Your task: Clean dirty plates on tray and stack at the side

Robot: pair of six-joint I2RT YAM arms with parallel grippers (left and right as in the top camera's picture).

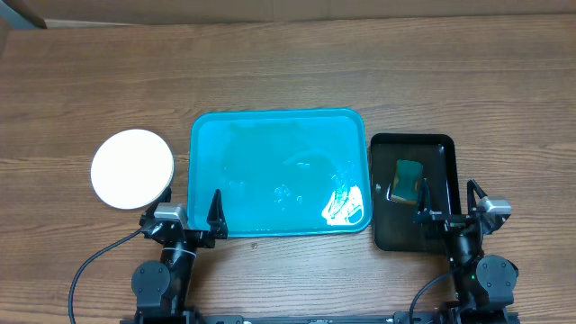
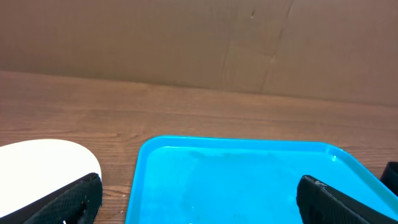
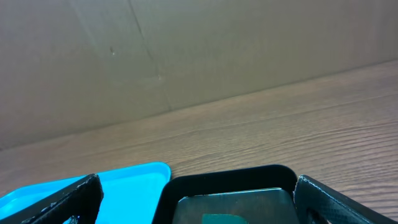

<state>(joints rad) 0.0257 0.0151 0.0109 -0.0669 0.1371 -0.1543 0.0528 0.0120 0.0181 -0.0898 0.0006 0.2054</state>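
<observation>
The turquoise tray lies in the middle of the table with nothing on it, only a wet sheen near its right front corner. A white plate with no smear showing rests on the wood left of the tray; I cannot tell whether others lie under it. My left gripper stands open at the tray's near left corner, holding nothing. My right gripper stands open over the near part of the black tray, also empty. The left wrist view shows the plate, the tray and the left gripper.
A narrow black tray sits right of the turquoise one with a teal sponge in it. In the right wrist view its rim and the turquoise tray's corner lie between the open fingers of the right gripper. A cardboard wall stands behind the table.
</observation>
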